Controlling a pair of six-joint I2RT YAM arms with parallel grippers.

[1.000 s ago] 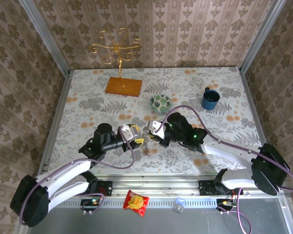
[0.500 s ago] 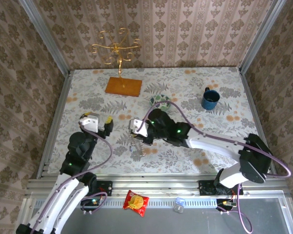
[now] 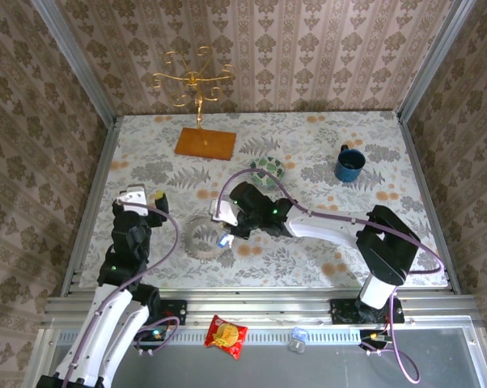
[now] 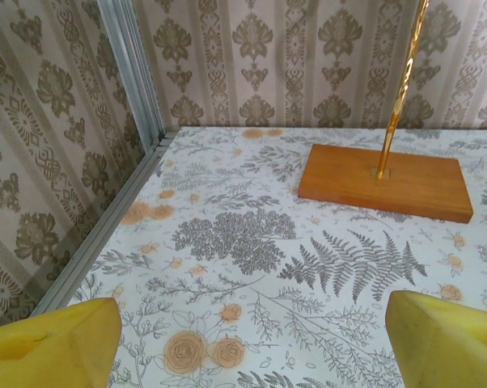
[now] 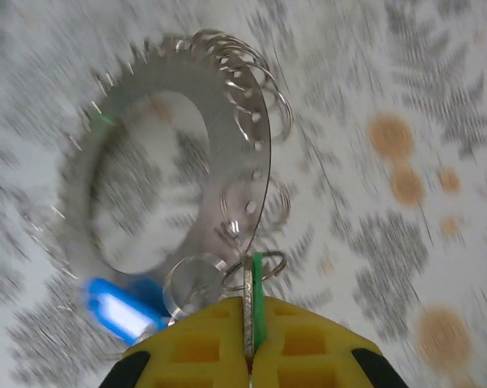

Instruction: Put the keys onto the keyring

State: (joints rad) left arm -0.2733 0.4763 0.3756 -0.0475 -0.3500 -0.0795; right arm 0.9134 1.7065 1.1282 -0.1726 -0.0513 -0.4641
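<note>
The right gripper (image 5: 250,317) is pinching the green key (image 5: 257,279) edge-on between closed jaws at the bottom centre of the wrist view. It is holding the key right at the rim of the keyring (image 5: 243,145), which is hanging from the grip mid-frame. The blue key (image 5: 118,311) is sitting at lower left beside that rim. Through the blur, both keys seem threaded on already. The left gripper (image 4: 251,335) is hanging wide and empty. No legible writing is showing anywhere.
</note>
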